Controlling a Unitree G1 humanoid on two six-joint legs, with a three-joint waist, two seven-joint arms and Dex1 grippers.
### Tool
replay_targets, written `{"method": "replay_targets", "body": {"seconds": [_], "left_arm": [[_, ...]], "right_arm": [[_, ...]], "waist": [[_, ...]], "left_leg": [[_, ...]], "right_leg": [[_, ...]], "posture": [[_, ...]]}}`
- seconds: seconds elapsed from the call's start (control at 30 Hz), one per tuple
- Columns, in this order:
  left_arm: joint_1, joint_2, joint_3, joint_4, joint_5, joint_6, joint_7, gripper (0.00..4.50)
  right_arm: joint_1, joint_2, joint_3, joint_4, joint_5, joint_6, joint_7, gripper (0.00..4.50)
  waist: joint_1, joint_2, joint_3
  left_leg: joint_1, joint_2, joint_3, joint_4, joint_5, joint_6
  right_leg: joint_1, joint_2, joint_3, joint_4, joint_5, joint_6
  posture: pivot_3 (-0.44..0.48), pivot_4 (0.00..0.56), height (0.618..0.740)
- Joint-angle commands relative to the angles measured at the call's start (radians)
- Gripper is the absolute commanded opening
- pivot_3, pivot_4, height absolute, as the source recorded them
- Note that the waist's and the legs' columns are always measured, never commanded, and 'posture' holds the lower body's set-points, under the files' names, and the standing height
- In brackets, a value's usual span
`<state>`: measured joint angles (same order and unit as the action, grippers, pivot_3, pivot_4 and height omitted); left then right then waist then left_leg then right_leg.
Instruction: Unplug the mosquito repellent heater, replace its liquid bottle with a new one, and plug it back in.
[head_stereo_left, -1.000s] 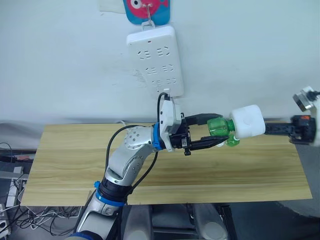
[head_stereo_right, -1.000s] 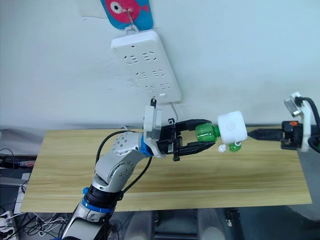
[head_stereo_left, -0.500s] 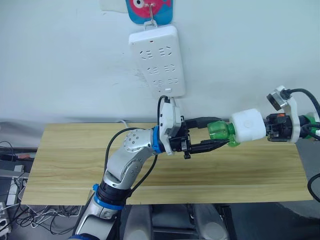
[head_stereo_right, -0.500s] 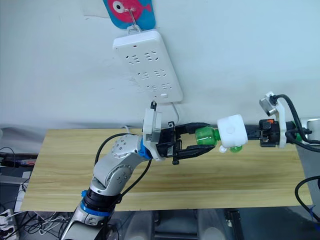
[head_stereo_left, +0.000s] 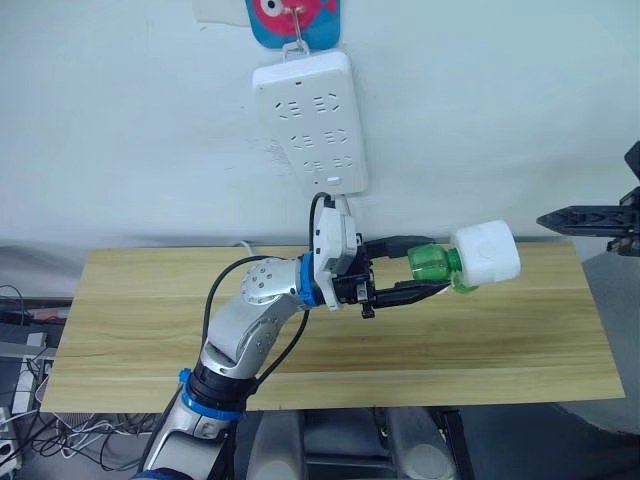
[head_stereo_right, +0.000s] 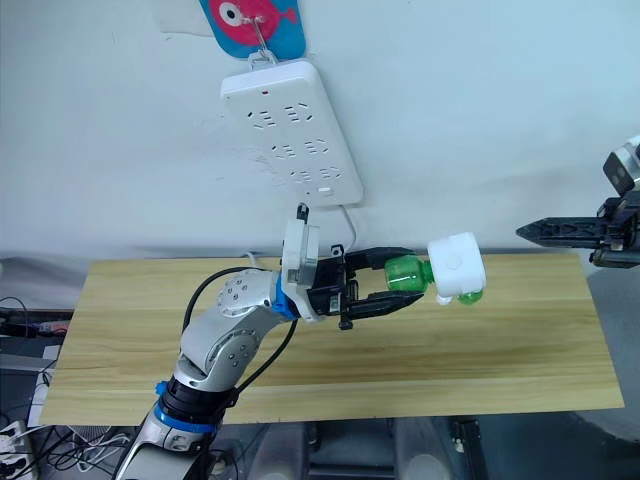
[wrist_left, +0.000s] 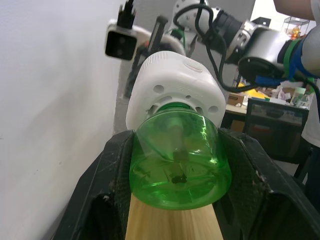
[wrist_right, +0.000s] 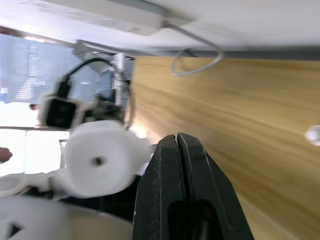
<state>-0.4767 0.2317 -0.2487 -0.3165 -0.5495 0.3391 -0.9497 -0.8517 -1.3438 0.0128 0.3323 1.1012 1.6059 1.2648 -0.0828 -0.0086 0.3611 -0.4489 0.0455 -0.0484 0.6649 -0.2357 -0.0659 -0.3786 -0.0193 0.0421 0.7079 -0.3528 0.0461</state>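
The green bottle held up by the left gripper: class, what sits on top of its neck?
The white mosquito repellent heater caps the green bottle, which the left gripper clamps. The neck and wick inside the heater are hidden.

We note the heater (head_stereo_left: 485, 262) has a smooth, matt white plastic shell. The bottle (head_stereo_left: 431, 264) screwed into it is glossy, see-through green plastic. The left hand (head_stereo_left: 405, 268) has black fingers (wrist_left: 102, 200) of matt, slightly grainy plastic. The right hand (wrist_right: 178, 142) shows smooth black plastic with a dull sheen. The counter (head_stereo_left: 500, 340) is pale wood-grain, satin in finish. The power strip (head_stereo_left: 310, 120) is smooth white plastic.
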Motion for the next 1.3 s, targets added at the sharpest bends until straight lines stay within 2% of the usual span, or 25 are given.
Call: {"method": "replay_targets", "body": {"seconds": [0.03, 0.2, 0.7, 1.3], "left_arm": [[0.01, -0.006, 0.004, -0.046, -0.02, -0.026, -0.01, 2.21], [0.006, -0.011, 0.003, -0.04, -0.016, -0.031, -0.007, 2.21], [0.003, -0.017, -0.002, -0.039, -0.015, -0.03, -0.005, 2.21], [-0.003, -0.022, -0.002, -0.038, -0.015, -0.025, -0.003, 2.21]], "right_arm": [[-0.022, -0.068, 0.056, -0.034, 0.089, 0.009, 0.085, 0.04], [-0.018, -0.086, 0.095, -0.075, 0.209, 0.009, 0.064, 0.04], [0.014, -0.077, 0.094, -0.145, 0.538, 0.009, -0.166, 0.04], [0.024, -0.017, 0.051, -0.16, 0.698, 0.009, -0.365, 0.04]], "waist": [[0.0, 0.0, 0.0], [0.0, 0.0, 0.0], [0.0, 0.0, 0.0], [0.0, 0.0, 0.0]], "left_leg": [[0.0, 0.0, 0.0, 0.0, 0.0, 0.0], [0.0, 0.0, 0.0, 0.0, 0.0, 0.0], [-0.001, 0.0, 0.0, 0.0, 0.0, 0.0], [-0.001, 0.0, 0.0, 0.0, 0.0, 0.0]], "right_leg": [[0.0, 0.0, 0.0, 0.0, 0.0, 0.0], [0.0, 0.0, 0.0, 0.001, 0.0, 0.0], [-0.001, 0.0, 0.0, 0.002, 0.0, 0.0], [-0.001, 0.0, 0.0, 0.002, 0.0, 0.0]], "posture": [[-0.16, 0.341, 0.74], [-0.158, 0.344, 0.74], [-0.16, 0.348, 0.74], [-0.158, 0.351, 0.74]]}}
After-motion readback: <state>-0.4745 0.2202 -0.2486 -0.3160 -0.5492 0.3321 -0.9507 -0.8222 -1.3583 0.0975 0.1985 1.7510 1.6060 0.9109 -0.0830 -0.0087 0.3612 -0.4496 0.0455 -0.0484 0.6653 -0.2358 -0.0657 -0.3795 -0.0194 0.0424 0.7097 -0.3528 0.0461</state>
